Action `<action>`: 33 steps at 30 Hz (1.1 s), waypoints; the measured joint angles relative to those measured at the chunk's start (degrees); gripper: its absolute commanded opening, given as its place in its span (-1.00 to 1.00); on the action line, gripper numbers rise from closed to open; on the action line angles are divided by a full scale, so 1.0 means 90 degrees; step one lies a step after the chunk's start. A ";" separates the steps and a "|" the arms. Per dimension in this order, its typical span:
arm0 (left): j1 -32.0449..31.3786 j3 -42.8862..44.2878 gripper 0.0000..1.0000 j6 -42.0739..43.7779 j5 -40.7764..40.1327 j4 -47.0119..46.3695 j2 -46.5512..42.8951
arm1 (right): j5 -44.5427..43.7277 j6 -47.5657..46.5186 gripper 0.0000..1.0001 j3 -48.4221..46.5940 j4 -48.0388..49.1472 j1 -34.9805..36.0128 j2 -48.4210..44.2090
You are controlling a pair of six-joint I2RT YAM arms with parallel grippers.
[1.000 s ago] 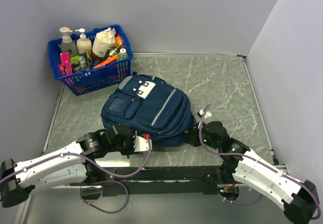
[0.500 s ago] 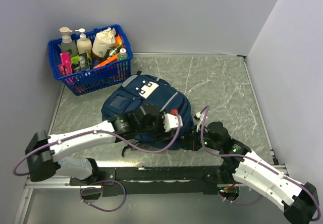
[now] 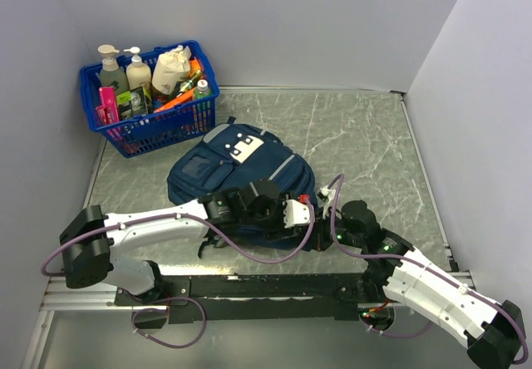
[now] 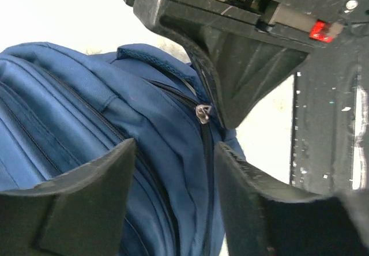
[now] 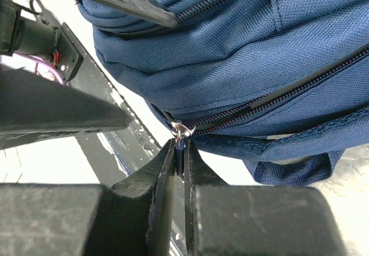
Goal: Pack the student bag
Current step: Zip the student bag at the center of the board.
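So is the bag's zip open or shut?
Open where visible: zip teeth apart; right gripper pinches the pull.

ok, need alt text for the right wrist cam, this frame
The right gripper is shut on a small metal zipper pull at the lower edge of the navy student bag, which fills the upper frame. A blue fabric loop of the bag hangs at lower right.
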State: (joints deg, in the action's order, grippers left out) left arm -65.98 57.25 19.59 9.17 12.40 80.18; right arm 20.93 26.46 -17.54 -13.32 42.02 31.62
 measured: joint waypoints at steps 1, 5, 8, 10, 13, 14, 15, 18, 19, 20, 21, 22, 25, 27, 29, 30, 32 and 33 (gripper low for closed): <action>0.0000 -0.0002 0.12 0.0029 -0.0002 -0.0034 0.0041 | 0.0012 -0.0010 -1.00 0.0000 -0.0007 0.0000 0.0000; -0.0005 -0.0117 0.02 0.0102 -0.0095 -0.0277 0.0107 | 0.0027 -0.0041 -1.00 0.0000 -0.0036 0.0000 -0.0044; -0.0015 -0.0248 -0.20 0.0102 -0.0163 -0.0437 0.0104 | 0.0032 -0.0041 -1.00 0.0000 -0.0097 0.0000 -0.0097; -0.0019 -0.0328 -0.37 0.0097 -0.0165 -0.0505 0.0104 | 0.0044 -0.0041 -1.00 0.0000 -0.0126 0.0000 -0.0109; -0.0024 -0.0410 -0.79 0.0080 -0.0136 -0.0542 0.0102 | 0.0058 -0.0041 -1.00 0.0000 -0.0138 0.0000 -0.0121; -0.0027 -0.0430 -0.98 0.0080 -0.0109 -0.0544 0.0102 | 0.0049 -0.0041 -1.00 0.0000 -0.0141 -0.0002 -0.0124; -0.0029 -0.0444 -0.98 0.0080 -0.0090 -0.0544 0.0100 | 0.0039 -0.0039 -1.00 0.0000 -0.0141 -0.0002 -0.0134; -0.0029 -0.0481 -0.98 0.0138 0.0002 -0.0542 0.0080 | 0.0027 0.0007 -1.00 0.0000 -0.0121 -0.0002 -0.0182; -0.0029 -0.0486 -0.98 0.0163 0.0027 -0.0532 0.0066 | 0.0034 0.0017 -1.00 0.0002 -0.0129 0.0000 -0.0192; -0.0029 -0.0488 -0.98 0.0219 0.0068 -0.0503 0.0044 | 0.0039 0.0034 -1.00 0.0002 -0.0136 0.0000 -0.0192; -0.0029 -0.0495 -0.98 0.0243 0.0114 -0.0478 0.0022 | 0.0044 0.0046 -1.00 0.0002 -0.0148 0.0000 -0.0189; -0.0029 -0.0505 -0.98 0.0274 0.0143 -0.0466 0.0000 | 0.0044 0.0058 -1.00 0.0002 -0.0160 0.0000 -0.0189; -0.0024 -0.0590 -0.98 0.0408 0.0223 -0.0444 -0.0109 | 0.0032 0.0075 -1.00 -0.0005 -0.0211 -0.0007 -0.0163; -0.0024 -0.0641 -0.98 0.0503 0.0277 -0.0381 -0.0182 | 0.0019 0.0075 -1.00 -0.0017 -0.0265 -0.0032 -0.0100; -0.0024 -0.0719 -0.98 0.0641 0.0342 -0.0323 -0.0255 | 0.0019 0.0078 -1.00 -0.0022 -0.0316 -0.0087 -0.0036; -0.0024 -0.0767 -0.98 0.0709 0.0362 -0.0296 -0.0289 | 0.0015 0.0080 -1.00 -0.0036 -0.0352 -0.0134 -0.0017; -0.0024 -0.0877 -0.98 0.0855 0.0393 -0.0265 -0.0374 | 0.0005 0.0085 -1.00 -0.0117 -0.0488 -0.0255 0.0024; -0.0024 -0.0920 -0.98 0.0916 0.0401 -0.0248 -0.0415 | -0.0005 0.0087 -1.00 -0.0148 -0.0525 -0.0304 0.0044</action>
State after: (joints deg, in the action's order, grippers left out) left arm -66.19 48.97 27.83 12.78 10.17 76.44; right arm 20.88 27.24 -18.87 -18.04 39.29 32.01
